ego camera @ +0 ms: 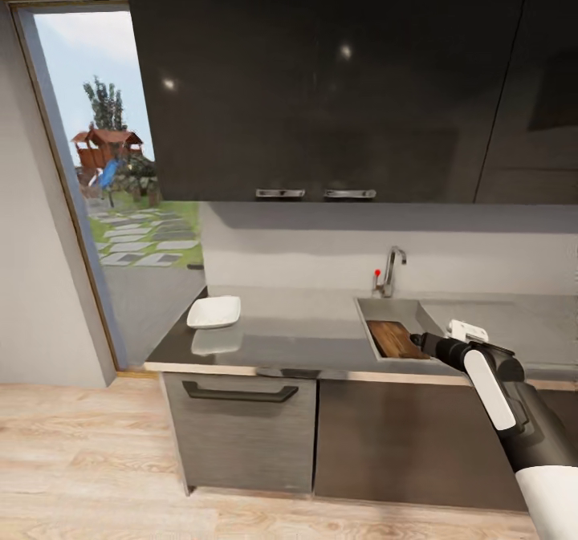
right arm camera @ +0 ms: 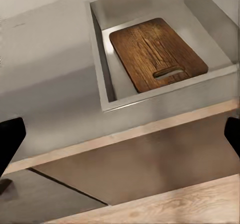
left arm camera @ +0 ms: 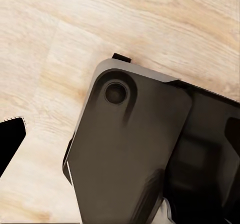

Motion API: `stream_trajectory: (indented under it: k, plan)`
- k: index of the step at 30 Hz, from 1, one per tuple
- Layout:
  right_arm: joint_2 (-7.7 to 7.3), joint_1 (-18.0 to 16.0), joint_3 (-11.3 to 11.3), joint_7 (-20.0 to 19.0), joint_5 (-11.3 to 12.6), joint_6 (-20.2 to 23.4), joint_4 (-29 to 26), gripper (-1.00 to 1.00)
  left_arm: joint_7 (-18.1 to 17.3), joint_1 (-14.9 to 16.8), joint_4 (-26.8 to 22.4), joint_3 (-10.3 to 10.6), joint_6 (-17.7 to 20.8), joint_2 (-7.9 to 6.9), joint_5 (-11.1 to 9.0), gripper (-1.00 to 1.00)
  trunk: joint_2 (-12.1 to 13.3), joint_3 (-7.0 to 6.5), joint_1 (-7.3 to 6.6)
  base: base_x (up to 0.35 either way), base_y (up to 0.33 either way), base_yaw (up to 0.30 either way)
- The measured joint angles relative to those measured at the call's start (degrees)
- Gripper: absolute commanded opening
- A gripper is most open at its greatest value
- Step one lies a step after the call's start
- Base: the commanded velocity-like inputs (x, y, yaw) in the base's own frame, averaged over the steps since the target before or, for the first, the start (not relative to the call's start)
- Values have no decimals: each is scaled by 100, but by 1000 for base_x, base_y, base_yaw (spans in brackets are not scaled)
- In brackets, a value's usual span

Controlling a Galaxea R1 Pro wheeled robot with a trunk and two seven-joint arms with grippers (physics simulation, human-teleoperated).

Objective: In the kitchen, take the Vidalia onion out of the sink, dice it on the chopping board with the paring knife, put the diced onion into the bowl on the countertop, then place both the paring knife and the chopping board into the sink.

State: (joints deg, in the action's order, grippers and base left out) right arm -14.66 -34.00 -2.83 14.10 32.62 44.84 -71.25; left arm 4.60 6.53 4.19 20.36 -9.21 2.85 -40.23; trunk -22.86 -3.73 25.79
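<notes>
Inside the sink (ego camera: 373,309), the brown chopping board (ego camera: 396,339) lies flat on the basin floor, close to the near wall; the right wrist view shows its wood grain and a slot-shaped handle hole (right arm camera: 169,73) near one end. A chrome tap (ego camera: 392,269) with a red-tipped lever stands behind the basin. Farther left on the grey tabletop (ego camera: 305,335), well apart from the sink, sits the white bowl (ego camera: 214,312). The right gripper (ego camera: 419,339) hovers at the sink's near edge, its fingers (right arm camera: 10,139) spread wide and holding nothing. Whether the left gripper is open cannot be told. Glossy black cabinets (ego camera: 337,75) hang above.
</notes>
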Motion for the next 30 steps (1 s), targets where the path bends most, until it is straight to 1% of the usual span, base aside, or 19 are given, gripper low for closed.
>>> stream_trajectory:
  k: [10,13,14,15,17,18,20,23,24,26,27,28,29,30]
  plan:
    - [2,7,14,-13,-7,-9,34,100,0,0,-8,14,1,-2,35,100,0,0,0,-267,5,0]
    - [17,8,193,-21,-58,-38,78,100,-2,0,-12,17,-1,-8,46,100,-2,0,-1,-105,0,0]
    - [29,9,358,-27,-125,-80,124,100,-5,1,-20,17,-5,-12,52,100,-1,0,-2,-28,0,0]
    - [34,8,424,-33,-160,-123,169,100,-7,1,-24,20,-7,-17,55,100,0,0,-2,-18,0,0]
    - [38,8,527,-34,-195,-297,299,100,-9,1,-57,19,-45,-41,60,100,-1,0,-3,-9,0,0]
    - [39,9,590,-37,-206,-491,422,100,-11,1,-115,18,-150,-93,59,100,0,0,-3,-5,0,0]
    - [40,10,661,-39,-213,-725,585,100,-13,1,-190,18,-296,-142,58,100,-1,0,-3,-2,0,0]
    - [40,11,863,-81,-216,-1356,1117,100,-24,0,-313,18,-491,-185,59,100,0,1,-3,0,0,0]
    - [44,13,1076,-359,-219,-2185,1742,100,-23,4,-389,19,-544,-183,70,100,-1,2,-3,0,0,0]
    - [57,13,1408,-1019,-224,-3451,2849,100,-3,5,-494,17,-562,-210,177,100,-1,2,-3,0,0,0]
    - [71,11,1544,-1224,-219,-3895,3273,100,1,6,-540,17,-564,-225,232,100,0,1,-2,0,0,0]
    - [132,15,1722,-1458,-238,-4537,3877,100,8,6,-652,19,-565,-237,325,100,-1,2,-3,0,0,0]
    - [168,13,1774,-1520,-242,-4756,4131,100,10,6,-708,18,-565,-242,357,100,0,1,-2,0,0,0]
    - [246,13,1853,-1600,-242,-5198,4569,100,13,6,-842,19,-560,-251,416,100,-1,2,-3,0,0,0]
